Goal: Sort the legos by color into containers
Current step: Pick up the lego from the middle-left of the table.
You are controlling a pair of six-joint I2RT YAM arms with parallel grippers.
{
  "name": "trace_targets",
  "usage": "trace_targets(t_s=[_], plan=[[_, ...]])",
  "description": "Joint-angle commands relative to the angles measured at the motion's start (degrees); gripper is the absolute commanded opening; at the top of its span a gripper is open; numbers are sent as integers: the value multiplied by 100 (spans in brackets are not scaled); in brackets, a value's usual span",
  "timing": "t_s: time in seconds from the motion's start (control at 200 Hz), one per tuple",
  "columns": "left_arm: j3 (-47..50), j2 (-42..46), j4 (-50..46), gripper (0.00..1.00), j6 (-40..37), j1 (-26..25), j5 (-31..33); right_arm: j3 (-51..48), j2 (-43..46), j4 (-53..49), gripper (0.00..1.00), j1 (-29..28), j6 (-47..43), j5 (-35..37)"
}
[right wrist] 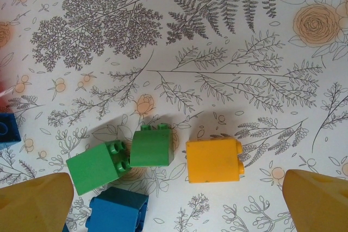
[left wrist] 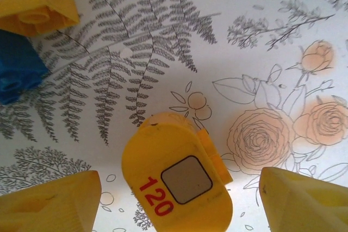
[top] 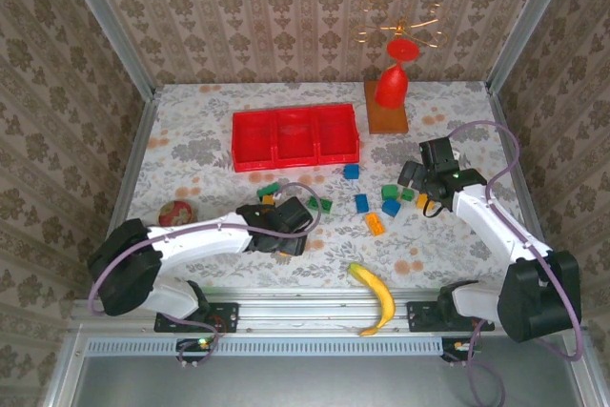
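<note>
1. My left pincer (left wrist: 179, 183) is open and straddles the yellow brick (left wrist: 175, 158), with a gap at each finger.
2. It lies left of tabletop centre; the tray (top: 295, 163) sits toward the far edge.

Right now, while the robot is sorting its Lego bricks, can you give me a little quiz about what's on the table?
1. True or false: the red tray has no bricks in any of its three compartments.
2. In the right wrist view, what colour is the brick just to the right of the two green bricks? A blue, B orange-yellow, C red.
3. Fill the gap: the yellow piece between the fingers of the left gripper has the red number ___ printed on it.
Key: 1 true; 2 B, the orange-yellow brick; 3 120.
</note>
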State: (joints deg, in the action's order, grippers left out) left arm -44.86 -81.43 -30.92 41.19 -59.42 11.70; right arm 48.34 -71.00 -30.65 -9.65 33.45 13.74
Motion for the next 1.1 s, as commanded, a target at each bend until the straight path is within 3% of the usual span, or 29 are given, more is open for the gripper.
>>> trace_targets(t_s=[0.0, 0.335, 1.095], plan=[[74, -189, 91, 78, 0, 91, -284, 80, -37, -107, 100, -34, 91, 58], [39, -658, 182, 76, -118, 185, -433, 45, -36, -107, 100, -38, 92, 63], [14, -632, -125, 66, 95, 427, 456, 53, -236, -42, 100, -134, 118, 21]])
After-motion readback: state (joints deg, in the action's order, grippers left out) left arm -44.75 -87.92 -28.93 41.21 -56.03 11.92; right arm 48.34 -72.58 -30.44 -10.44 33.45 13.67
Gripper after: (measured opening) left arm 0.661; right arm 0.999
